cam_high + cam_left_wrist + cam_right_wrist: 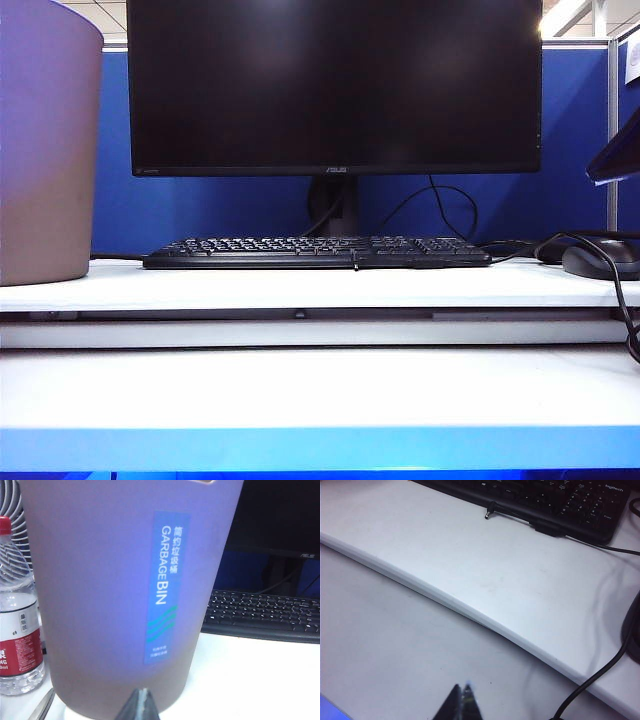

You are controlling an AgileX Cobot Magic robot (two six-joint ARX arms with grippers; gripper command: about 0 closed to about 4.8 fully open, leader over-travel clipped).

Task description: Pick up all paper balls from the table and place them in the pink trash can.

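Left hand (pixel 140 705): I read it as clenched, fingers pressed to one dark tip, nothing between them. It hangs well above the desk, just in front of the bin's middle.
Right hand (pixel 462 702): clenched too, empty, its tip over the lower ledge of the desk, short of the step.
Pink trash can (pixel 45 140): stands at 9 o'clock in the exterior view, on the upper desk level, left of the monitor. Its blue "GARBAGE BIN" label (pixel 165 587) faces my left wrist camera.
Desk (pixel 320 390): white, stepped, with a blue front edge. In the right wrist view the raised step (pixel 470 612) crosses the picture diagonally.
Paper balls: I see none on the desk in any view; the bin's inside is hidden from me.
Keyboard (pixel 315 252): black, centred under the monitor (pixel 335 85), at 12 o'clock from the ledge.
Mouse (pixel 600 260): dark, at 3 o'clock of the keyboard, its cable (pixel 615 290) trailing over the edge.
Loose plug (pixel 490 514): lies just in front of the keyboard.
Water bottle (pixel 17 620): red label, beside the bin, a fan (pixel 12 515) behind it.
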